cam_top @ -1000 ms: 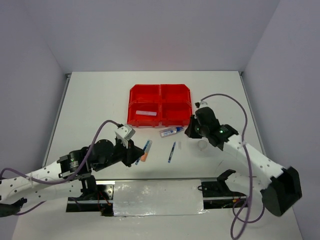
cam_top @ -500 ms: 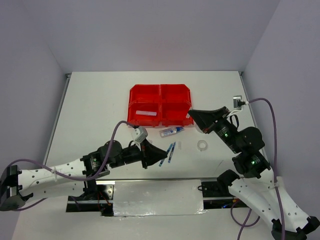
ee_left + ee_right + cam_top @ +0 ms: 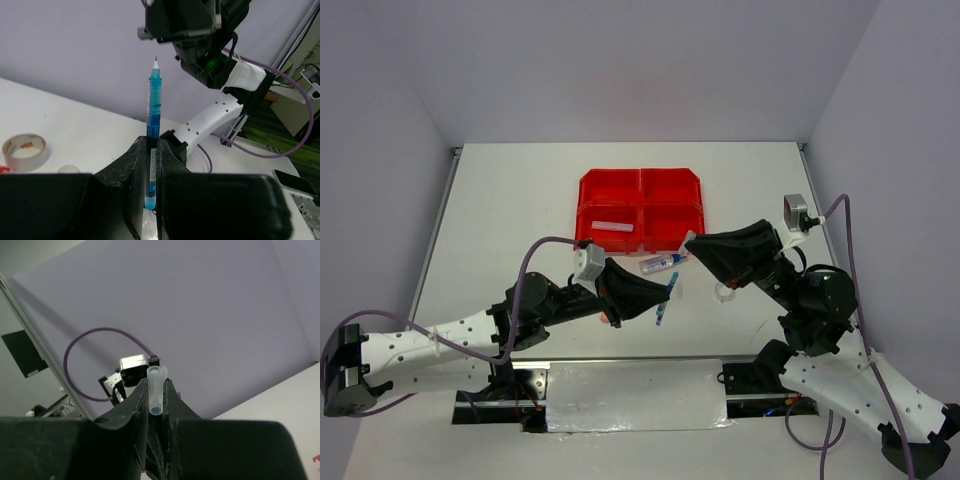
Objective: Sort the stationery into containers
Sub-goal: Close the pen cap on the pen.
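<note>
My left gripper [image 3: 665, 288] is shut on a blue pen [image 3: 670, 286], held off the table. In the left wrist view the pen [image 3: 153, 110] stands upright between my fingers [image 3: 137, 165], bare tip up. My right gripper [image 3: 692, 243] faces it from the right. It is shut on a clear pen cap [image 3: 156, 390], seen in the right wrist view. The red containers [image 3: 640, 180] stand behind both grippers. The near left bin holds a pale block [image 3: 611, 227]. A second blue pen [image 3: 661, 316], a glue tube [image 3: 662, 263] and a tape roll [image 3: 724, 292] lie on the table.
A bit of orange highlighter [image 3: 607, 320] shows under my left arm. The tape roll also shows in the left wrist view [image 3: 24, 151]. My right arm [image 3: 220, 110] fills the space ahead of the left gripper. Grey walls enclose the white table.
My left gripper has lifted a blue pen off the table and moved right. My right gripper rose from the table and turned left, so the two tips now face each other.
</note>
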`<action>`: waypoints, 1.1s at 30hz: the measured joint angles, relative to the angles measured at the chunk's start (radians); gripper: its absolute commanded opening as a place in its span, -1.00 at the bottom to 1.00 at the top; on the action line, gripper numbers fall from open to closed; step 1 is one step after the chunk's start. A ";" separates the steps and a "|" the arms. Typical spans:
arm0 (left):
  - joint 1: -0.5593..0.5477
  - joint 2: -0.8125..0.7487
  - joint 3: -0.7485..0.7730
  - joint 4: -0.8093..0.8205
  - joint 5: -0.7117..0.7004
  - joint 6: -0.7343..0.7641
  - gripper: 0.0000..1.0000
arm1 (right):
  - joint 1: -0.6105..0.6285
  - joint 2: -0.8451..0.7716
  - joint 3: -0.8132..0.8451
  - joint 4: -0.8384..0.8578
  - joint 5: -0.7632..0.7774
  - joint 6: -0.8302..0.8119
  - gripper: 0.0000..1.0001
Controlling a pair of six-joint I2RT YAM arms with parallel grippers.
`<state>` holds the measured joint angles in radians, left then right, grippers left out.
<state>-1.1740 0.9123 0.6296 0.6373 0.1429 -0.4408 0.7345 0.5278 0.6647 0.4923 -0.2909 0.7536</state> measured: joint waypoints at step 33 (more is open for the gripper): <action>0.053 -0.006 0.018 0.012 0.049 0.019 -1.00 | 0.153 0.025 0.030 -0.080 0.129 -0.254 -1.00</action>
<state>-1.1213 0.9066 0.6472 0.6491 0.1921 -0.4217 0.8879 0.5529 0.6945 0.4118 -0.1623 0.4999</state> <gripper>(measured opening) 0.203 0.163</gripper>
